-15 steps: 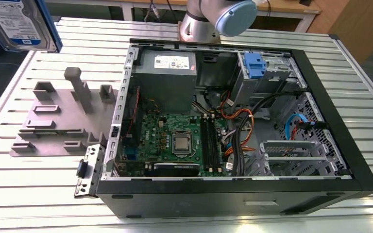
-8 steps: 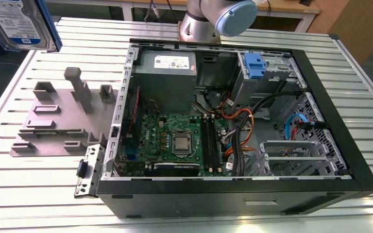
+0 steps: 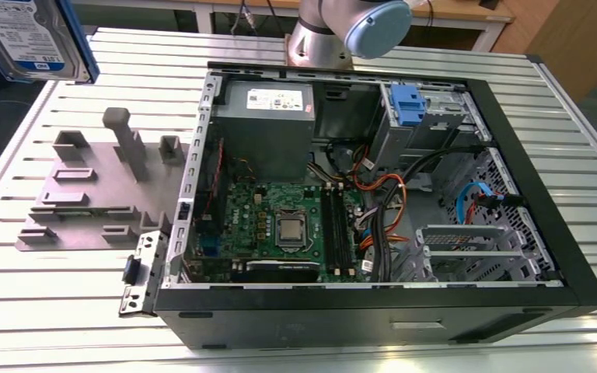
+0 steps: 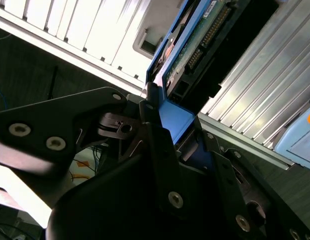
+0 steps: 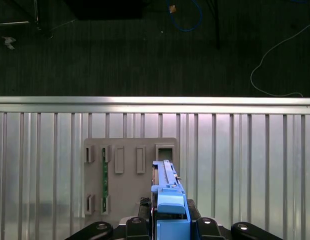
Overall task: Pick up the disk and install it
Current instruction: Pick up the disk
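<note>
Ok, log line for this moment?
claw: shut on disk | disk: in air over stand | case: open on table

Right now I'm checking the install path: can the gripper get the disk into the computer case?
Probably yes: the gripper holds the disk above the grey stand, and the computer case lies open, though cables crowd its inside.

The flat silver metal disk (image 3: 31, 39), with its white-and-blue label and blue plastic rails, is cut off by the exterior view's top and left edges, and the grey robot arm (image 3: 325, 35) by its top edge. In the first wrist view the black gripper (image 5: 170, 226) hides the disk's near end.
</note>
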Tool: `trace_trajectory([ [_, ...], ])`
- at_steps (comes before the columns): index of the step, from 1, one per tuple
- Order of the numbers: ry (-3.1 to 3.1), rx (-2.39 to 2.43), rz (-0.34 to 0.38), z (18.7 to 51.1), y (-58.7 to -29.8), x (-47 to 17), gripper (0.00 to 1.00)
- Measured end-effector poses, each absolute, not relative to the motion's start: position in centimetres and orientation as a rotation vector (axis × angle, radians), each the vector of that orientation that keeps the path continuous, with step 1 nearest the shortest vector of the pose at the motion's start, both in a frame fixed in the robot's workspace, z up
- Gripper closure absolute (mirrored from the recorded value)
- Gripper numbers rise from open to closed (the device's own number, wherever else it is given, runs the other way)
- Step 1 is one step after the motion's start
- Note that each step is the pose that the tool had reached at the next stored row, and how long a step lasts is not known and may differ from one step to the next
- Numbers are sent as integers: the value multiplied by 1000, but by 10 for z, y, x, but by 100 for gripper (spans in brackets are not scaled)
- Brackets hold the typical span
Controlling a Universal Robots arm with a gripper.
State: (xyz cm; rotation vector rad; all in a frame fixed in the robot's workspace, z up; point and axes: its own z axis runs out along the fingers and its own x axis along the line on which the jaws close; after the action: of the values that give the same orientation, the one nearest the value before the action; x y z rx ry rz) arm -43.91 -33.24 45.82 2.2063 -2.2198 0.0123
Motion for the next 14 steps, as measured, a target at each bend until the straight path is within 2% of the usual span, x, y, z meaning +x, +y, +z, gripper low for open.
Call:
trace_trajectory([
  [14,-2220,2206,12,467,-332,-439,64],
])
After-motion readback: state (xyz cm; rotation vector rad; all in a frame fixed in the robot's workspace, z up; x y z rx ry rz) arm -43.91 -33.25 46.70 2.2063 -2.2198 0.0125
